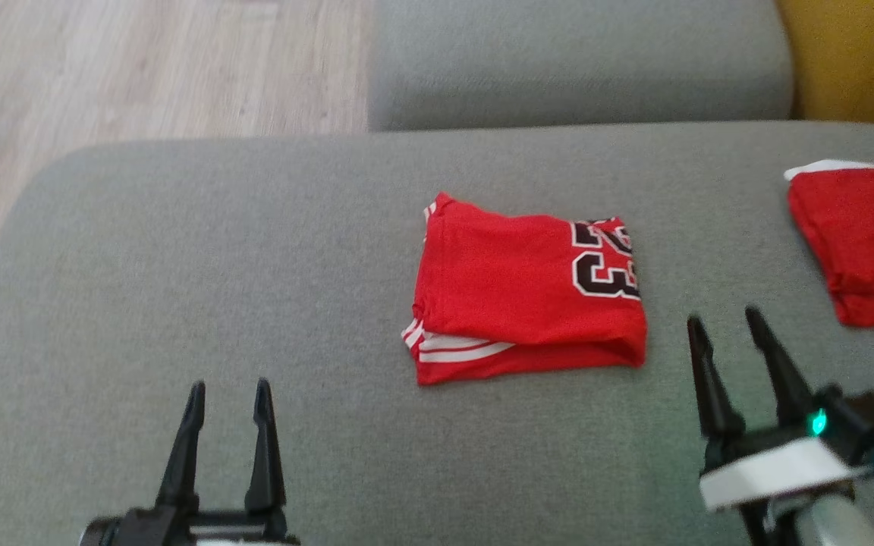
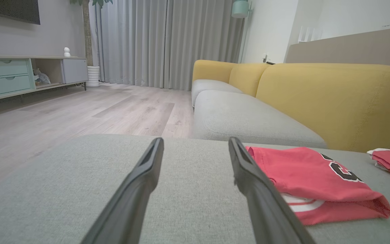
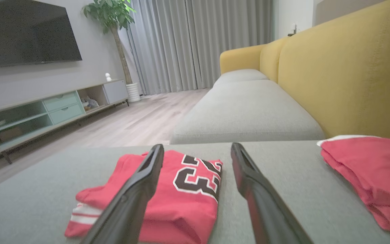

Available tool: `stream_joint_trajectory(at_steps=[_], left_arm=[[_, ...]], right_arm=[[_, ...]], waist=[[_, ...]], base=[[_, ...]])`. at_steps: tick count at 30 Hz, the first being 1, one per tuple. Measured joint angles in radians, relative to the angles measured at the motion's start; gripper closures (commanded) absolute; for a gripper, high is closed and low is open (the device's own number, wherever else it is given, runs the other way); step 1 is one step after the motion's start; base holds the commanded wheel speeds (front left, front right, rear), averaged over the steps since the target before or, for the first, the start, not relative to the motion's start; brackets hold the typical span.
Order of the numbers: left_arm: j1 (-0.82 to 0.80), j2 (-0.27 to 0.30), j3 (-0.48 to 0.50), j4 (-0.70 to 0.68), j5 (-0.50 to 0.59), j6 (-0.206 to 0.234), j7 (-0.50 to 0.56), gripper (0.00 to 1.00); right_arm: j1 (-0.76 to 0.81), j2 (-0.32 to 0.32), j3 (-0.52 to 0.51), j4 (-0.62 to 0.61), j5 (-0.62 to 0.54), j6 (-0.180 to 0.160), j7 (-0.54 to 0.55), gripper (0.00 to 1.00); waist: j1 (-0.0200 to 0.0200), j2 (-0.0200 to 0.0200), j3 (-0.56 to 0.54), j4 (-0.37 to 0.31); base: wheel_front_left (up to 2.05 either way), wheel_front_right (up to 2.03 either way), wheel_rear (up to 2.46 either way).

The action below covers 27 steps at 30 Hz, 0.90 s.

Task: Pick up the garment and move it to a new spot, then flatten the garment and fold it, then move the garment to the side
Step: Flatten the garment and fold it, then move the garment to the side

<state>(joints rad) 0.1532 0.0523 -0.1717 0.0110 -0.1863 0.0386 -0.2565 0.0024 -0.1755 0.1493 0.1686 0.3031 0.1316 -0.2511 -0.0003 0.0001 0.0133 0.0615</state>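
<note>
The garment [image 1: 524, 292] is a red jersey with a black number and white stripes, lying folded into a square on the grey sofa seat [image 1: 179, 288]. It also appears in the left wrist view [image 2: 311, 179] and the right wrist view [image 3: 185, 189]. My left gripper [image 1: 228, 394] is open at the lower left, well apart from the jersey, with nothing between its fingers. Open too, my right gripper [image 1: 721, 322] sits just right of the jersey's near right corner, holding nothing.
A second red folded cloth [image 1: 862, 243] lies at the sofa's right edge. A yellow backrest [image 1: 854, 61] stands behind it. Another grey seat cushion [image 1: 581, 61] lies beyond, and wooden floor [image 1: 141, 68] is at the left.
</note>
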Motion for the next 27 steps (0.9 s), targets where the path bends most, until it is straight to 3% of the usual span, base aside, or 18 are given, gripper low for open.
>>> stream_joint_trajectory(at_steps=[8, 27], left_arm=[[0.061, 0.002, 0.009, 0.020, 0.003, -0.031, 0.000, 0.00], [0.062, 0.002, 0.011, 0.081, 0.013, -0.030, 0.000, 0.00]], right_arm=[[0.103, 0.046, -0.006, 0.039, -0.062, 0.000, 0.000, 0.00], [0.111, 0.069, -0.026, 0.075, -0.096, 0.000, 0.000, 0.00]], waist=[[0.0000, 0.0000, -0.067, -0.024], [0.0003, 0.0000, -0.080, -0.021]], base=[[0.00, 0.00, 0.00], [0.00, 0.00, 0.00]])
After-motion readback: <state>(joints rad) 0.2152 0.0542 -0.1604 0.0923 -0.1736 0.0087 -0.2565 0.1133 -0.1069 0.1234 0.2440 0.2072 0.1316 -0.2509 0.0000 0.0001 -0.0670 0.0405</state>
